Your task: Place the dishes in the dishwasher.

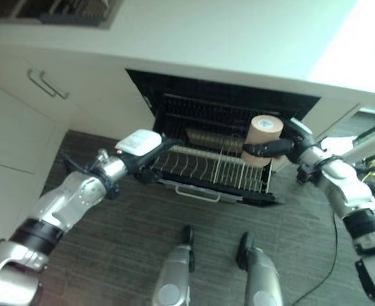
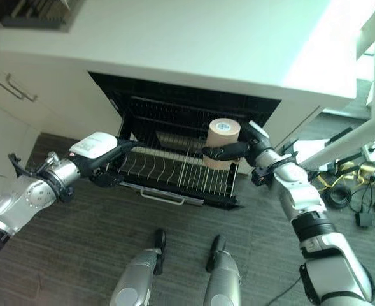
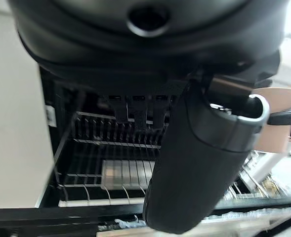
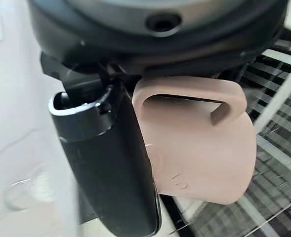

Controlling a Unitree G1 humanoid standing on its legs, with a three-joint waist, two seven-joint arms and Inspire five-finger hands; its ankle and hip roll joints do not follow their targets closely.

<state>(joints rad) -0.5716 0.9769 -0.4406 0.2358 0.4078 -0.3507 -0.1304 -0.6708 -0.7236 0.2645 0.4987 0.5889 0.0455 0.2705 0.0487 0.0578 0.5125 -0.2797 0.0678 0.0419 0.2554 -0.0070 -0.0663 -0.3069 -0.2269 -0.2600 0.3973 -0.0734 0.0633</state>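
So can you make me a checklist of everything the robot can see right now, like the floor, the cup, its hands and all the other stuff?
Surface: dark striped floor; pale countertop above the dishwasher.
Job's things: open dishwasher, lower rack pulled out; tan mug held over the rack's right end.
Clutter: nothing seen in the rack.
Hands: right hand with fingers around the mug; left hand at the rack's left end, grip unclear.
Cables: tangled cords on the floor, right.
Surroundings: white cabinets with a handle, left.

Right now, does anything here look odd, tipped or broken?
Nothing broken or spilled. The right hand holds a pinkish mug upside down over the pulled-out dishwasher rack, which suits loading. The left hand is at the rack's edge.
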